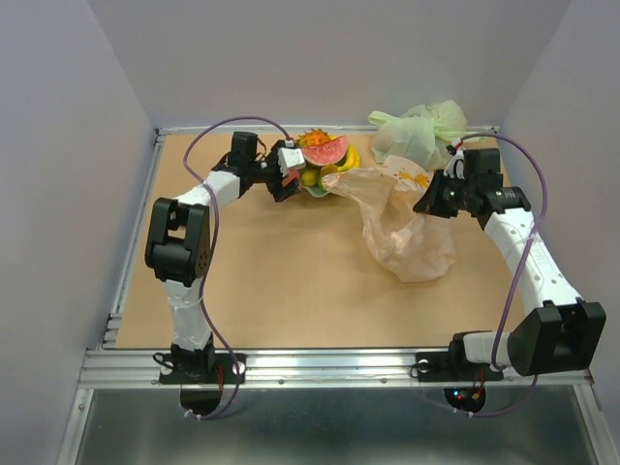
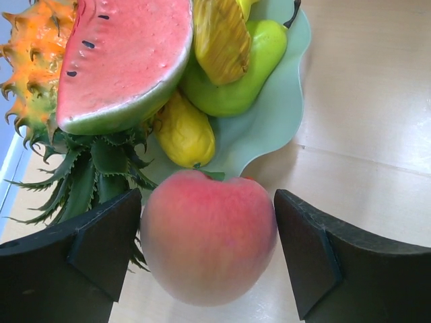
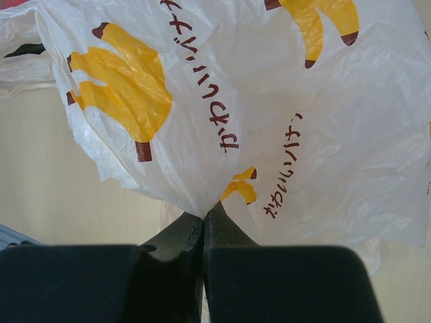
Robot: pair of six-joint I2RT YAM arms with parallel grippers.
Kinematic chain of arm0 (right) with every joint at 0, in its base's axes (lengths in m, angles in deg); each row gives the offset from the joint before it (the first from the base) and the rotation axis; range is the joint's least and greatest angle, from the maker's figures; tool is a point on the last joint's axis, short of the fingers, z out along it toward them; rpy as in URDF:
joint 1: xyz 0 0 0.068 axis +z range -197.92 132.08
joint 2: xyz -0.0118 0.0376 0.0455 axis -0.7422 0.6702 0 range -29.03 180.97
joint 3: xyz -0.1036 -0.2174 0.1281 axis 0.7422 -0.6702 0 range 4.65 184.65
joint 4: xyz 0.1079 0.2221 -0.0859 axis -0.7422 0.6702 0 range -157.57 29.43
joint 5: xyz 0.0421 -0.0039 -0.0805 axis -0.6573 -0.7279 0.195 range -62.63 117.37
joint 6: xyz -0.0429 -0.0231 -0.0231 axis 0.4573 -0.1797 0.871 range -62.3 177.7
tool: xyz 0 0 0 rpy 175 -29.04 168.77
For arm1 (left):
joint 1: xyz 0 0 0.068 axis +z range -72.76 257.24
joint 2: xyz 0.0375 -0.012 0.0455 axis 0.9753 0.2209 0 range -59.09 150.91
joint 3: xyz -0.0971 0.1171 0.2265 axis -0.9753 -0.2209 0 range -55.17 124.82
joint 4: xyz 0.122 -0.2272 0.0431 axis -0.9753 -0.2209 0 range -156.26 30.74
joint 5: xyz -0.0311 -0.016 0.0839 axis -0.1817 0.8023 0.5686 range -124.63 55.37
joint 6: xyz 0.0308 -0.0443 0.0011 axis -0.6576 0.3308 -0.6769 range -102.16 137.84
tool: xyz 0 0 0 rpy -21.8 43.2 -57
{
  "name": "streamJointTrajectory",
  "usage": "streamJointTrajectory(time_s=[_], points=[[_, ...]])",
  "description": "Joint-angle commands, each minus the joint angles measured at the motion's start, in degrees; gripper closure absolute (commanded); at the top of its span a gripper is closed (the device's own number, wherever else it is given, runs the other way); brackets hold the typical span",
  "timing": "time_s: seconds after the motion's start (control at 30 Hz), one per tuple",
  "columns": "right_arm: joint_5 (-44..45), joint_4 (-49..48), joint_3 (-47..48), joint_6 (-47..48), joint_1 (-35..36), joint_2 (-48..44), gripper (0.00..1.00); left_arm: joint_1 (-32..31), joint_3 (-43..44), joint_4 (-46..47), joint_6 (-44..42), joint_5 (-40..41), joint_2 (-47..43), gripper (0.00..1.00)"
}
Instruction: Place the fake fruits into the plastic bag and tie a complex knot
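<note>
- The left fingers [image 2: 101, 256] stand wide apart with the peach [image 2: 209, 245] between them; each inner face touches a side of the fruit.
- The peach is held just off the left rim of the pale green scalloped bowl [image 2: 269, 128], at the far middle of the tabletop [image 1: 271, 281].
- In the bowl lie the watermelon slice [image 2: 121, 60], a spiky orange fruit [image 2: 30, 60] to its left, a green pear [image 2: 249, 74], a lemon [image 2: 185, 131] and a ridged yellow fruit [image 2: 222, 37].
- The right fingers [image 3: 175, 242] are pressed together on a pinched fold of the plastic bag [image 3: 283, 134], which is printed with yellow bananas and brown lettering.
- From above, the bag stands crumpled on the tabletop right of centre, its upper edge held up and stretched toward the bowl.
- A pale green knotted bag [image 1: 421, 131] lies at the far edge, behind the right arm.
</note>
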State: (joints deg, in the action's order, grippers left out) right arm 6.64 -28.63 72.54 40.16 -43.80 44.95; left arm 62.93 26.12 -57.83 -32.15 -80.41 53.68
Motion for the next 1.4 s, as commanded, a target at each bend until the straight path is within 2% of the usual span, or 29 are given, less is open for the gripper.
streamJointTrajectory(time_s=[0.0,0.13,0.3,0.37,0.5,0.53,0.57,0.73,0.87,1.03,1.2,1.37], points=[[-0.9,-2.6,2.6,0.6,-0.3,-1.1,1.00,-0.1,-1.8,0.2,-0.4,0.7,-5.2,0.11],[-1.2,-2.6,2.3,0.6,-0.3,-1.0,1.00,0.0,-4.1,0.2,-1.6,0.9,-6.6,0.15],[-0.9,-2.6,2.6,0.8,-0.4,-1.0,1.00,0.3,-4.2,-1.3,-0.9,0.2,-7.8,0.34],[-0.8,-2.6,2.6,0.9,-0.4,-1.0,0.99,0.8,-4.2,-3.6,-1.0,0.3,-8.4,0.36],[-1.2,-2.6,2.4,0.9,-0.3,-1.3,1.00,3.1,-1.7,-6.5,0.8,1.6,-8.2,0.09],[-1.2,-2.6,2.4,0.9,-0.4,-1.5,1.00,3.6,0.5,-9.7,-0.3,1.7,-6.8,0.07],[-1.2,-2.5,2.3,1.1,-0.4,-1.6,1.00,4.8,4.8,-18.9,-3.9,-0.1,-5.8,0.02],[-1.1,-2.5,2.2,2.2,-0.3,-2.8,1.00,9.3,8.2,-41.0,-12.0,-4.8,-5.5,0.01],[-2.1,-2.3,2.1,2.2,-0.4,-2.4,1.00,11.0,5.2,-53.4,-26.2,-4.7,-9.9,0.01],[-2.6,-2.1,2.1,2.3,-0.4,-2.4,1.00,11.6,-0.3,-64.3,-33.1,-0.2,-13.5,0.01],[-2.5,-1.8,2.4,2.7,-0.4,-2.9,1.00,12.2,-7.5,-65.1,-35.3,2.2,-19.6,0.01],[-3.2,-1.8,2.2,2.8,-0.3,-2.6,1.00,12.0,-13.5,-60.3,-33.4,2.1,-25.2,0.01]])
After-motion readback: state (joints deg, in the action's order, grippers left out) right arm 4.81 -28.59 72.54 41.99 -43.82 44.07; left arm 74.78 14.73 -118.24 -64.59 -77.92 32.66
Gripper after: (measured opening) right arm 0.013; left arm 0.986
